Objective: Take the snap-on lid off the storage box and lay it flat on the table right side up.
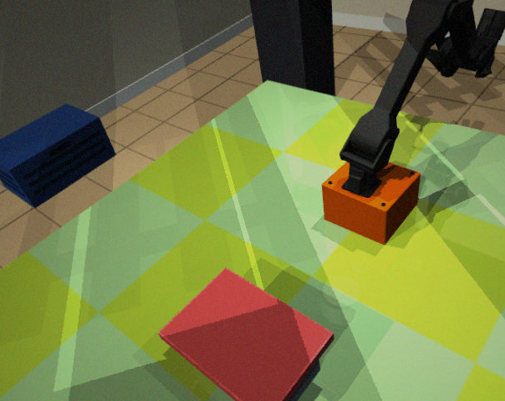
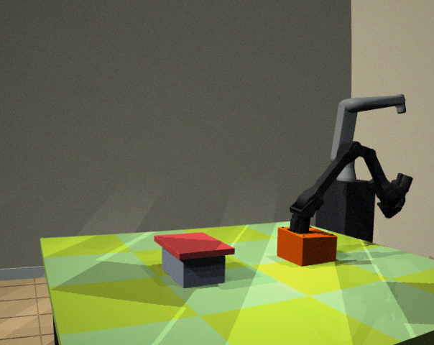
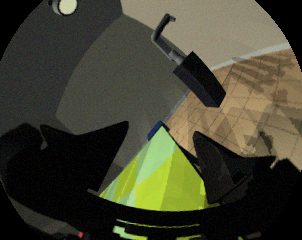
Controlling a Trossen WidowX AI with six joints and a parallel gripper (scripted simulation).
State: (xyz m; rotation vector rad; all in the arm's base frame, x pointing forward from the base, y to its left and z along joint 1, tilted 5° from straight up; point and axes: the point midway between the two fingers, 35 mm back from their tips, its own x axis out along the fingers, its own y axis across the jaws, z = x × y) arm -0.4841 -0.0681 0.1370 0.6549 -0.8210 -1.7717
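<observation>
One storage box (image 2: 203, 272), one red lid (image 1: 248, 337) (image 2: 195, 245), two robot arms.

We see a storage box (image 2: 203, 272) with blue-grey walls, upright on the desk (image 1: 244, 241) (image 2: 246, 315) (image 3: 176, 180). Its flat, rectangular red lid (image 1: 248, 332) (image 2: 195, 244) lies across the top, overhanging the walls. From these angles the lid looks level, though we can't quite tell whether it is fully snapped down.
</observation>
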